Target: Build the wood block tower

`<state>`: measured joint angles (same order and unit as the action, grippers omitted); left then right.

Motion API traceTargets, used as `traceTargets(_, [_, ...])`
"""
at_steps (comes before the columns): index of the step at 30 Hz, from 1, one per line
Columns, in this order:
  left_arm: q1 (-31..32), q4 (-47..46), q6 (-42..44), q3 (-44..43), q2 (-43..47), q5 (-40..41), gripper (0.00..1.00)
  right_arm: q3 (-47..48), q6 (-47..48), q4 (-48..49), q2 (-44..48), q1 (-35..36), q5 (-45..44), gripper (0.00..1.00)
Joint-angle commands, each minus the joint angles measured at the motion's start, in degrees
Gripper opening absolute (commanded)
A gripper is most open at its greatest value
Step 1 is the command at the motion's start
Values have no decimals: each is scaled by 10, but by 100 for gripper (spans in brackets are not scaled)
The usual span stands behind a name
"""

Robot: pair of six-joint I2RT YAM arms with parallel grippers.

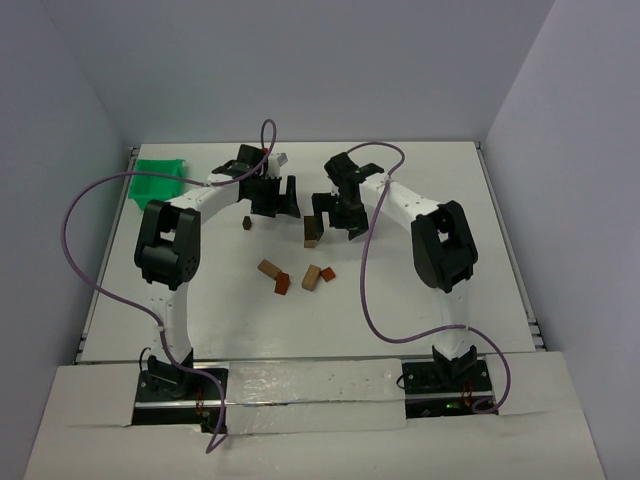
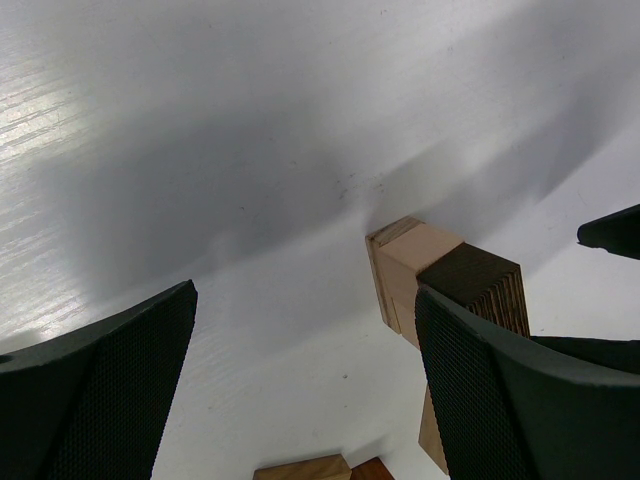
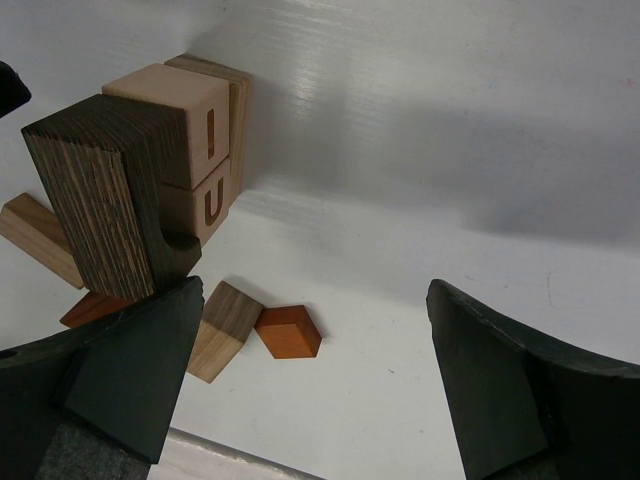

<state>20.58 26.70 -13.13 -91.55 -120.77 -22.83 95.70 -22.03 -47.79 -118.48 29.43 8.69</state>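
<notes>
The wood block tower (image 1: 312,230) stands mid-table between my two grippers. In the left wrist view it shows as tan blocks (image 2: 418,258) with a dark striped block (image 2: 486,285) topmost, just behind my right-hand finger. In the right wrist view the same dark block (image 3: 105,195), which has a curved notch, rises in front of tan blocks lettered I and U (image 3: 195,120). My left gripper (image 1: 275,198) (image 2: 305,390) is open and empty, to the left of the tower. Open and empty too, my right gripper (image 1: 342,215) (image 3: 315,380) hangs to its right.
Loose blocks lie nearer the arm bases: a tan one (image 1: 268,268), a reddish-brown one (image 1: 282,284), a tan and brown one (image 1: 312,276) (image 3: 222,330) and an orange-red one (image 1: 328,273) (image 3: 288,331). A small dark block (image 1: 246,223) lies under the left gripper. A green bin (image 1: 158,183) sits far left.
</notes>
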Motion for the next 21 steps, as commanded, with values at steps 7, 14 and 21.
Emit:
traceTargets(7, [3, -12, -3, -11, 5, -14, 95, 25, -5, -8, -3, 6, 2, 100])
traceTargets(14, [3, -14, -3, -7, 6, -13, 96, 26, -5, -8, -4, 7, 4, 100])
traceTargets(21, [2, -14, -3, -9, 4, -15, 96, 23, -5, -7, -3, 8, 4, 100])
